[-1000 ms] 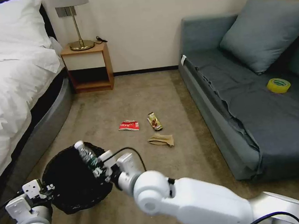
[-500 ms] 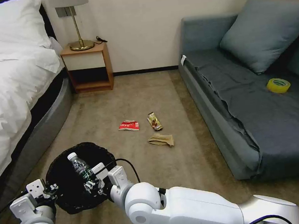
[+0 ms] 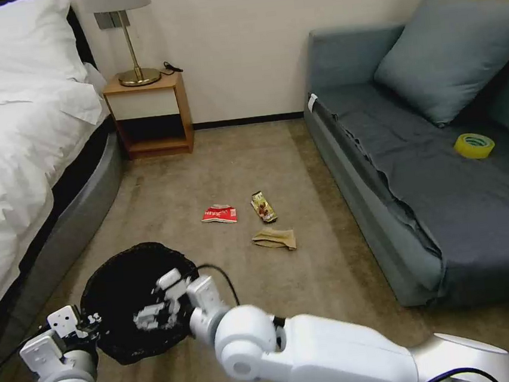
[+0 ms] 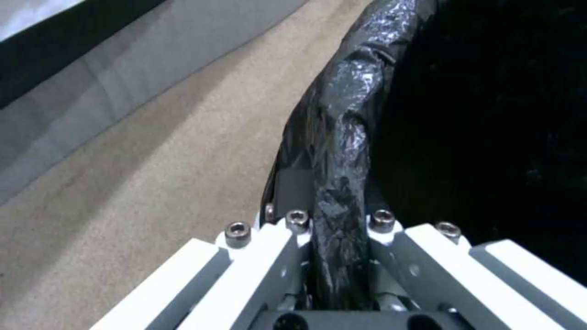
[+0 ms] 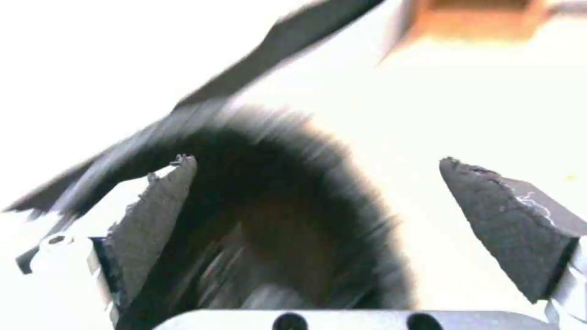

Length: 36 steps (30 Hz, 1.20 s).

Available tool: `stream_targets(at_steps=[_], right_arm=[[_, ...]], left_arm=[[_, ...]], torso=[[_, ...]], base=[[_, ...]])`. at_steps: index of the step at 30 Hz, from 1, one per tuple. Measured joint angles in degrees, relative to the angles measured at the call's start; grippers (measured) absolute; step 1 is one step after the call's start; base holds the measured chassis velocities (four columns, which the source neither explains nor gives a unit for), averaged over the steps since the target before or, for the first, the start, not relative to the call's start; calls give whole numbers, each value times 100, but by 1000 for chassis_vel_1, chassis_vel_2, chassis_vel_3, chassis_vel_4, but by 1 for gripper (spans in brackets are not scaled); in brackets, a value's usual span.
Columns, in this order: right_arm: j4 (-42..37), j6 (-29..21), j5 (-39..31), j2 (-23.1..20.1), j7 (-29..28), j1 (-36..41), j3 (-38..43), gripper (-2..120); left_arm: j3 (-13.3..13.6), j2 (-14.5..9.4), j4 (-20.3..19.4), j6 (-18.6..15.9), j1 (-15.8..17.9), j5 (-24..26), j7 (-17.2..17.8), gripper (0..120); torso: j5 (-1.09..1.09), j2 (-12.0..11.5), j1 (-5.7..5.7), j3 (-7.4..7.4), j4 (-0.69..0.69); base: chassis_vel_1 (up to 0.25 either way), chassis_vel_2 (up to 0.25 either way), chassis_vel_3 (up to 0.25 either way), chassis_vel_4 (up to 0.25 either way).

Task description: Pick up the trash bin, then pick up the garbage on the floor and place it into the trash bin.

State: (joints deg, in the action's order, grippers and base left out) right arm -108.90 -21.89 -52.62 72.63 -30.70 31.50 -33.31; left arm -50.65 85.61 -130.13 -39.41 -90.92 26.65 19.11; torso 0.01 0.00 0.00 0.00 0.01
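Note:
The trash bin point(image 3: 116, 276), round and lined with a crinkly black bag, is held low at the front left. My left gripper point(image 3: 82, 323) is shut on its near rim; the left wrist view has the fingers clamped on the bagged rim point(image 4: 342, 192). Over the bin's mouth my right gripper point(image 3: 160, 299) stands open, and in its wrist view the two dark pads point(image 5: 159, 215) are wide apart with nothing between them. The garbage lies on the carpet ahead: a red wrapper point(image 3: 219, 214), a gold-brown snack wrapper point(image 3: 263, 207) and a tan crumpled paper bag point(image 3: 274, 238).
A white bed point(image 3: 12, 166) runs along the left. A wooden nightstand point(image 3: 151, 114) with a lamp stands at the back wall. The grey sofa point(image 3: 447, 196) on the right carries a yellow tape roll point(image 3: 474, 145). Open carpet lies between them.
My right gripper carried a clear bottle down into the bin's mouth and opened. The bottle is no longer between its fingers. The left gripper kept its hold on the rim.

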Motion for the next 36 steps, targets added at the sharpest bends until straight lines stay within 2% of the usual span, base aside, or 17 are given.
stream_targets(at_steps=[3,4,5,7,8,10,13,14,16,18,20,22,24,28,36], right_arm=[[-208,576,995,-499,569,300,1084,100],[-208,576,995,-499,569,300,1084,100],[-398,795,1435,-742,820,541,1593,100],[-770,988,1872,-1054,1045,981,2305,100],[-1063,1069,2095,-1274,1076,1419,2769,100],[-1173,1086,2180,-1347,1076,1609,2959,100],[-1644,1255,2733,-1547,1025,2606,3821,100],[-1644,1255,2733,-1547,1025,2606,3821,100],[-1831,1336,3088,-1478,1012,3134,4185,100],[-2126,1346,3527,-1238,936,3981,4529,100],[-2193,1334,3637,-1149,915,4177,4584,100],[-2348,1323,3960,-830,891,4648,4673,100],[-2373,1327,4053,-742,891,4754,4683,100],[-2335,1579,4541,-238,972,5238,4607,100],[-2233,1728,4588,-231,1054,5258,4568,100]], left_arm=[[-19,-5,12,18,19,21,-9,2],[-19,-5,12,18,19,21,-9,2],[-18,-6,26,33,22,29,-16,2],[-19,-9,55,57,27,32,-21,2],[-33,-12,82,76,30,52,-28,2],[-46,-13,94,84,31,58,-30,2],[-124,-16,153,133,38,94,-48,2],[-124,-16,153,133,38,94,-48,2],[-165,-16,179,155,43,105,-68,2],[-254,-30,217,190,42,126,-93,2],[-278,-34,223,197,41,129,-99,2],[-345,-44,234,216,39,143,-111,2],[-359,-46,234,220,36,150,-114,2],[-422,-42,214,242,4,169,-120,2],[-474,-17,147,258,-23,177,-126,2]], torso=[[1,0,0,0,-2],[1,0,0,0,-2],[2,-1,0,0,0],[1,-1,0,0,-3],[2,-1,0,0,-3],[2,-1,0,0,-3],[2,-1,0,0,-2],[2,-1,0,0,-2],[0,-1,0,-1,-2],[0,0,0,-1,-3],[0,0,0,-1,-3],[-1,-1,0,-1,-3],[0,0,0,-1,-3],[-1,0,0,-1,-1],[-2,0,0,-1,0]], base=[[0,0,0,0],[0,0,0,0],[0,0,0,0],[0,0,0,0],[0,0,0,0],[0,0,0,0],[0,0,0,0],[0,0,0,0],[0,0,0,0],[0,0,0,0],[0,0,0,0],[0,0,0,0],[0,0,0,0],[0,0,0,0],[0,0,0,0]])
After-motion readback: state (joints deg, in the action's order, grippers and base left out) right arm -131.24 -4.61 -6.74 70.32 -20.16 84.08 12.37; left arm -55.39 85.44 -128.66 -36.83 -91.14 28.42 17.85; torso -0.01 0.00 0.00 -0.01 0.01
